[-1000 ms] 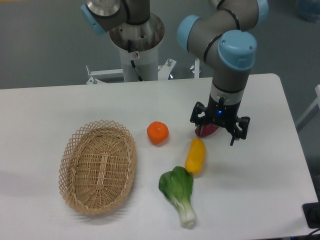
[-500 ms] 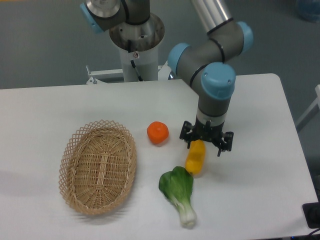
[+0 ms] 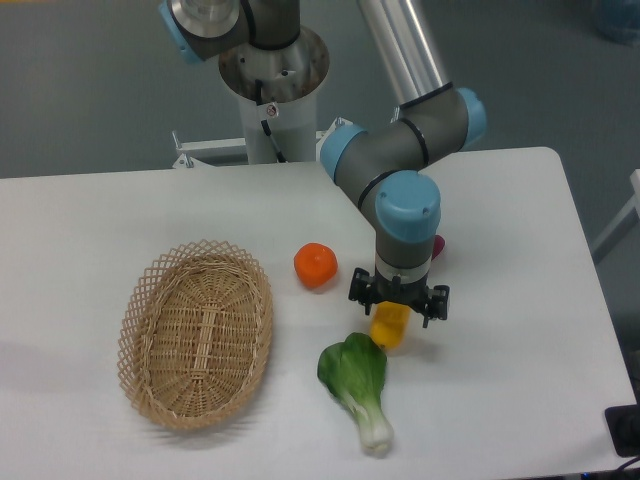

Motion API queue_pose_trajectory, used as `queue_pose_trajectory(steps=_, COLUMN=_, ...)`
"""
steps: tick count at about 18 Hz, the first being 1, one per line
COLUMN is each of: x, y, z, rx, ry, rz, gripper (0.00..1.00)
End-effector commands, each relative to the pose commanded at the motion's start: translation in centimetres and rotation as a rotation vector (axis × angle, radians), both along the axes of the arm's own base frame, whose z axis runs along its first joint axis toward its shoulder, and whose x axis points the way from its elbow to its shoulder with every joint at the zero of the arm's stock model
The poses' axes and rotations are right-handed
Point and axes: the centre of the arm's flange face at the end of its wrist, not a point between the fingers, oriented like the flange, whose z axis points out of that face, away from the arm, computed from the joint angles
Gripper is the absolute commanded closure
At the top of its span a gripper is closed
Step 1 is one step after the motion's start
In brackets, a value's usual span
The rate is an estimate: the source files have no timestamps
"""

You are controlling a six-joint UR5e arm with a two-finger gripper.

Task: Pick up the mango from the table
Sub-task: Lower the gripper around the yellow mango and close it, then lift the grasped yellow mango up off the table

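Tool (image 3: 399, 305) now over mango (image 3: 389, 327) — white table (image 3: 520, 330).

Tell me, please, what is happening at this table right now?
A single robot arm has its black two-finger gripper positioned directly over the yellow-orange elongated mango, which lies on the white table; it is not gripped. Nearby sit a round orange fruit, a leafy green bok choy and an empty oval wicker basket. A dark red vegetable peeks from behind the arm.

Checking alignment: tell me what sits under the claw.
Under the claw lies the mango on the table; only its lower end shows, the rest is covered.
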Motion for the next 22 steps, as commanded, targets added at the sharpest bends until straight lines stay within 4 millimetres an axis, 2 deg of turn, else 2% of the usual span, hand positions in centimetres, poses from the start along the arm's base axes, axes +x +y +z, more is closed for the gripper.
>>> queue_pose_trajectory(steps=5, x=0.5, y=0.2, z=-0.3, rx=0.008, ry=0.013, rz=-0.006, gripper=0.0)
queue_pose_trajectory(steps=6, x=0.5, y=0.2, z=-0.3, rx=0.011, ry=0.017, rz=-0.004, gripper=0.07)
queue_pose_trajectory(steps=7, x=0.5, y=0.2, z=-0.1, rx=0.015, ry=0.022, rz=-0.004, gripper=0.25)
queue_pose_trajectory(steps=8, x=0.5, y=0.2, z=0.1, rx=0.017, ry=0.025, rz=-0.006, gripper=0.38)
queue_pose_trajectory(steps=11, x=0.5, y=0.2, z=0.3, rx=0.02, ry=0.029, rz=-0.006, gripper=0.56)
queue_pose_trajectory(steps=13, x=0.5, y=0.2, z=0.4, rx=0.021, ry=0.03, rz=-0.006, gripper=0.6)
queue_pose_trajectory(steps=19, x=0.4, y=0.3, z=1.6, rx=0.034, ry=0.045, rz=-0.005, gripper=0.6)
queue_pose_trajectory(steps=21, x=0.3, y=0.4, z=2.9, rx=0.049, ry=0.064, rz=-0.014, gripper=0.6)
queue_pose_trajectory(steps=22, x=-0.1, y=0.4, z=4.4, rx=0.064, ry=0.086, rz=-0.014, gripper=0.6)
